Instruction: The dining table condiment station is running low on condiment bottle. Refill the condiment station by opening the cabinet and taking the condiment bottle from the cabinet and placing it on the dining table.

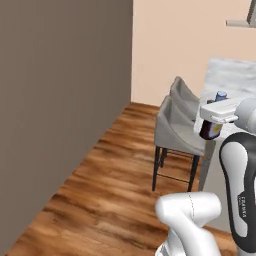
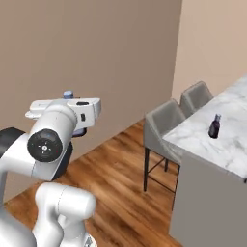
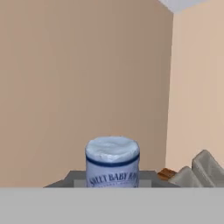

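Note:
The condiment bottle [image 1: 211, 130] is dark brown with a bluish cap and hangs upright in the air, over the floor, well short of the dining table [image 1: 231, 75]. My gripper [image 1: 214, 118] is shut on its upper part. In the right base view the bottle's cap [image 2: 68, 94] pokes up behind the white hand. The hand view looks straight at the bottle's cap and label [image 3: 112, 162]. The marble-topped dining table [image 2: 230, 144] runs along the right. The cabinet is out of view.
Two grey chairs [image 1: 176, 125] stand tucked against the table's side [image 2: 166, 120]. Another small dark bottle [image 2: 214, 126] stands on the tabletop. A brown wall [image 1: 60, 100] runs along the left over the wooden floor [image 1: 110, 185].

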